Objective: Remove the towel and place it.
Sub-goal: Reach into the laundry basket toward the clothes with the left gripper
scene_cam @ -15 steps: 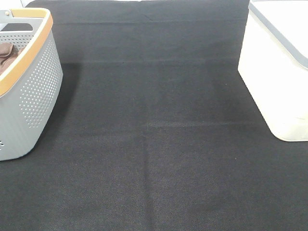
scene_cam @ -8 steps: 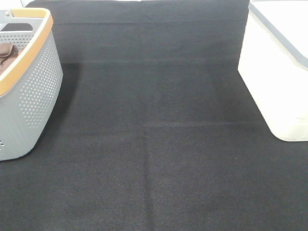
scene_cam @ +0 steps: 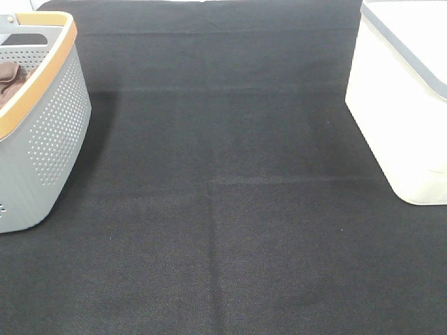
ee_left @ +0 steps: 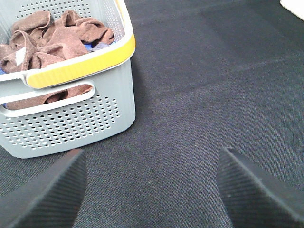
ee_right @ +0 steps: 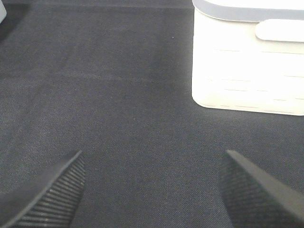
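A brown towel [ee_left: 52,35] lies crumpled inside a grey perforated basket [ee_left: 71,123] with a yellow rim; in the exterior high view the basket [scene_cam: 49,132] stands at the far left with a bit of the towel [scene_cam: 8,75] showing. My left gripper [ee_left: 152,190] is open and empty over the black cloth, a short way from the basket's near wall. My right gripper [ee_right: 152,190] is open and empty over the cloth, short of a white bin [ee_right: 249,61]. Neither gripper shows in the exterior high view.
The white bin with a grey rim [scene_cam: 401,105] stands at the right edge. A black cloth [scene_cam: 223,209] covers the table between basket and bin. Something blue [ee_left: 102,46] peeks from under the towel in the basket.
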Available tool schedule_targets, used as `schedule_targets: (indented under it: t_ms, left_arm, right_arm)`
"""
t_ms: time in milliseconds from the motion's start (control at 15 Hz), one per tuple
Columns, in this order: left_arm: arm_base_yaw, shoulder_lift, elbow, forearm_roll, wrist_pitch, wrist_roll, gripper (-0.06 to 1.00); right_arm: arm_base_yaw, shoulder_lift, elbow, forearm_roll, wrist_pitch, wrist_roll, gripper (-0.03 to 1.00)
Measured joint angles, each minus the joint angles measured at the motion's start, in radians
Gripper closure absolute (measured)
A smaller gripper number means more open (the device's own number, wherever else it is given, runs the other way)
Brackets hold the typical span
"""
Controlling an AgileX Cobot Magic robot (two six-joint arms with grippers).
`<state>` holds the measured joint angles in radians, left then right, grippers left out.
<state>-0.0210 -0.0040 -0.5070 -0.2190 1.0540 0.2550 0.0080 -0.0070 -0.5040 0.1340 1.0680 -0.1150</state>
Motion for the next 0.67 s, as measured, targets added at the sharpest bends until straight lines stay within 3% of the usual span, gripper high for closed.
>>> schedule_targets:
  t_ms: [667]
  left_arm:
    - [0.000,0.000,0.000,0.000,0.000,-0.004,0.22]
  right_arm:
    - [0.000,0.000,0.000,0.000,0.000,0.000,0.23]
